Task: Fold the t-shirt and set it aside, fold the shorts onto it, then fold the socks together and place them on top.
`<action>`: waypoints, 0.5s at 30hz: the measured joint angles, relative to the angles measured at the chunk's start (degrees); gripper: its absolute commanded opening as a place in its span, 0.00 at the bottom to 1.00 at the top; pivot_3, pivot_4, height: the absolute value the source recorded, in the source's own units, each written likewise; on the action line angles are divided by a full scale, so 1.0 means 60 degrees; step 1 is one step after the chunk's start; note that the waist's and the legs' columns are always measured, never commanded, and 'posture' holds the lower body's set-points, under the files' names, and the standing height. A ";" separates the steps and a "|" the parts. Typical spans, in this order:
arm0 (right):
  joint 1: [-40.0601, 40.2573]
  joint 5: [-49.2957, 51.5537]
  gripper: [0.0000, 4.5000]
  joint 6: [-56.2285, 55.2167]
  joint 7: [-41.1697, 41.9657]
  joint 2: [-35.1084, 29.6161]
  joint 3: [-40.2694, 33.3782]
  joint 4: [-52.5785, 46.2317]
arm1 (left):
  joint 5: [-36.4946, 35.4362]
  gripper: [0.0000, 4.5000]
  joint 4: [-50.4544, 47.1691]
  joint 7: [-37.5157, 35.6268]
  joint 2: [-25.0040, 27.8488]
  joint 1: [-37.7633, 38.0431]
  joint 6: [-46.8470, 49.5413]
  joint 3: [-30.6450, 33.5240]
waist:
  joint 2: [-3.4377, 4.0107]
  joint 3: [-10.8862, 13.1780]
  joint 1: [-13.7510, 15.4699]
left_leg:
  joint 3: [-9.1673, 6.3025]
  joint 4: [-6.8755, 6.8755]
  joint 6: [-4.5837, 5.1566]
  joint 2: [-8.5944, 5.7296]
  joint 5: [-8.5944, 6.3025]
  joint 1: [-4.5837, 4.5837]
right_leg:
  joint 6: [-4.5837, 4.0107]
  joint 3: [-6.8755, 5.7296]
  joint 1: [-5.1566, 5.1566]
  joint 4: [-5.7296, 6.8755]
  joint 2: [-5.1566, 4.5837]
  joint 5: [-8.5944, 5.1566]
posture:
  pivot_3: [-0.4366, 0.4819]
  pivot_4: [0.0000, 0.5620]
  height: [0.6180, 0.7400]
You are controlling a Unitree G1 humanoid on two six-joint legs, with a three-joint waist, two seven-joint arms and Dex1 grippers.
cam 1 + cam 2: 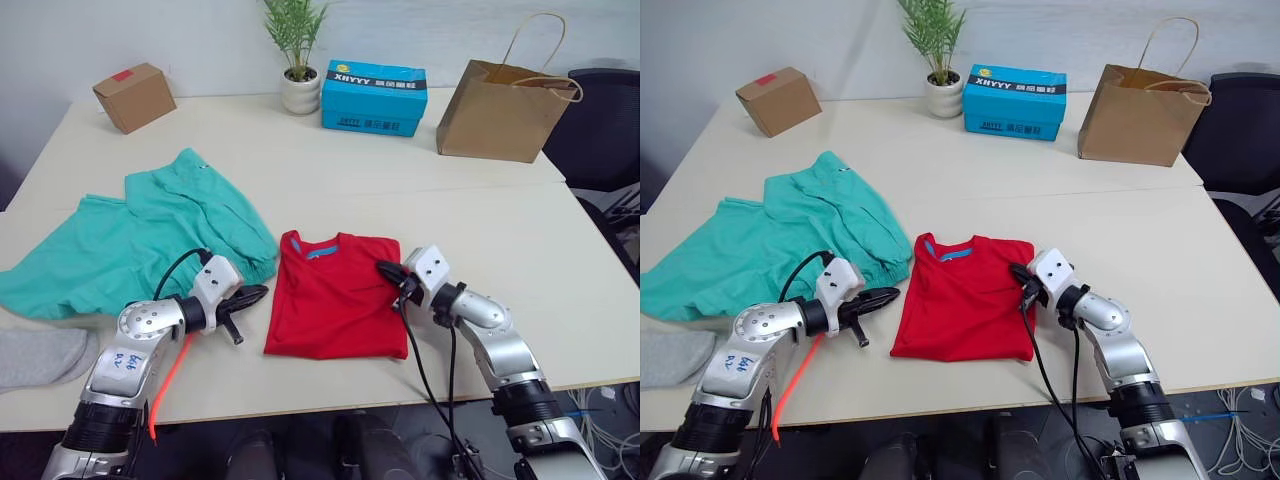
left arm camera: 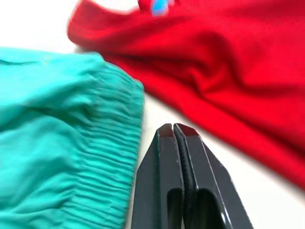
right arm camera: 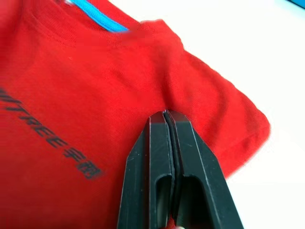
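The red t-shirt (image 1: 335,295) lies folded into a rectangle near the table's front middle, blue-trimmed neckline toward the back. The teal shorts (image 1: 140,240) are spread out to its left, with the gathered waistband (image 2: 102,143) close to the shirt. A grey sock (image 1: 40,355) lies at the front left edge. My left gripper (image 1: 255,292) is shut and empty, hovering in the gap between shorts and t-shirt. My right gripper (image 1: 385,268) is shut, its tips pressing on the t-shirt's right edge (image 3: 209,95) near the shoulder. A thin orange cord (image 1: 168,385) runs beside my left arm.
Along the table's back edge stand a cardboard box (image 1: 135,96), a potted plant (image 1: 297,60), a blue carton (image 1: 374,97) and a brown paper bag (image 1: 505,108). A black chair (image 1: 605,120) stands off the table's right side. Bare tabletop (image 1: 560,280) extends right of the t-shirt.
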 measured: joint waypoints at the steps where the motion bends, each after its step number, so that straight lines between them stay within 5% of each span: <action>1: 0.0066 0.0113 0.00 -0.0025 0.0205 0.0080 0.0114 -0.0255 | -0.0281 0.01 -0.0233 -0.0205 -0.0130 -0.0171 0.0014 -0.0035 | -0.0001 0.0001 0.0014 | -0.0002 0.0003 0.0001 0.0001 -0.0001 -0.0004 | 0.0002 -0.0002 -0.0001 -0.0006 0.0001 0.0001 | 0.48 0.27 1.00; 7: 0.0452 0.0169 0.00 -0.0083 0.0521 0.0313 0.0584 -0.0996 | -0.0049 0.01 -0.0217 -0.0291 -0.0569 -0.0989 -0.0082 -0.0948 | -0.0001 0.0001 -0.0015 | 0.0000 0.0006 0.0002 -0.0003 -0.0001 0.0003 | 0.0004 0.0001 0.0004 -0.0004 0.0003 0.0002 | 0.48 0.27 1.00; 15: -0.0787 -0.0666 0.00 -0.0118 -0.1060 0.0807 0.0265 0.0906 | 0.1327 0.01 0.0515 0.0543 -0.0746 -0.0783 0.0007 -0.1970 | -0.0004 0.0000 -0.0066 | 0.0006 0.0004 -0.0004 0.0006 0.0001 0.0011 | -0.0002 0.0008 -0.0002 0.0007 0.0010 -0.0001 | 0.48 0.27 1.00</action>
